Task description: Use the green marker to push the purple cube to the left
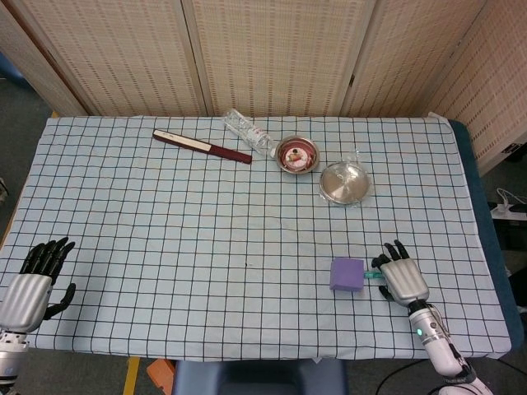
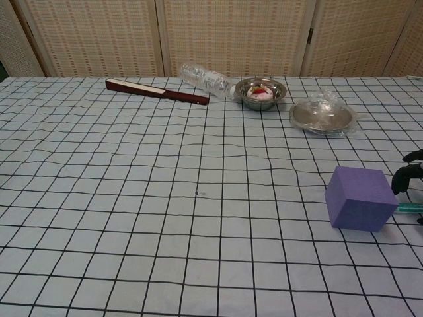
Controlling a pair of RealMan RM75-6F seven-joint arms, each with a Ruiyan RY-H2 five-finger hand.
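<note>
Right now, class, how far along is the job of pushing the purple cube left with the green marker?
Nothing looks done: the purple cube sits on the right side of the table. In hand: the right hand is over the green marker, which lies on the cloth beside the cube; a grip isn't visible. The left hand rests idle. Left: grasp the marker, then push.
</note>
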